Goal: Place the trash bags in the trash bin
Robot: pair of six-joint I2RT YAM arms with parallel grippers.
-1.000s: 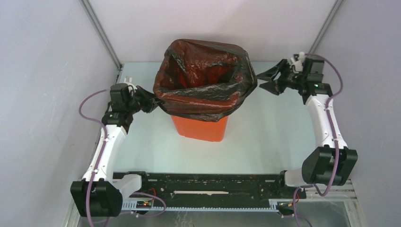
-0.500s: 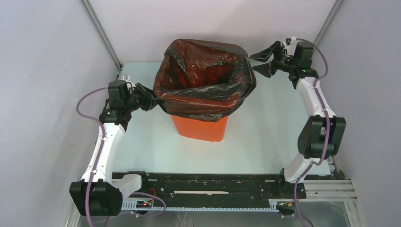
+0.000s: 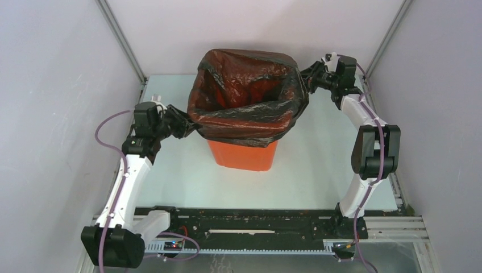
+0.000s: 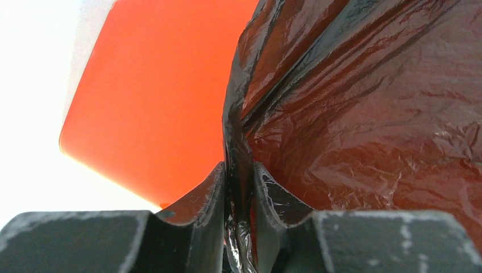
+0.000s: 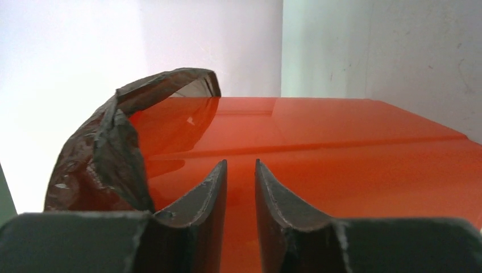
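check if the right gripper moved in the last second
Yes, the right gripper went left and farther back, up to the right side of the trash bin.

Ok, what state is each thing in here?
trash bin: upright, its top wrapped in black plastic.
trash bag: draped over the trash bin, mouth open, left edge pinched.
left gripper: shut on a fold of the trash bag.
right gripper: jaws slightly apart, nothing between them.

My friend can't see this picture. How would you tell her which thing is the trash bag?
Look at the pale table; an orange bin stands toward its back. The trash bag is the floppy thing draped over the bin's top, mouth open. It is the only shiny, crinkled black plastic there, tinted reddish-brown.
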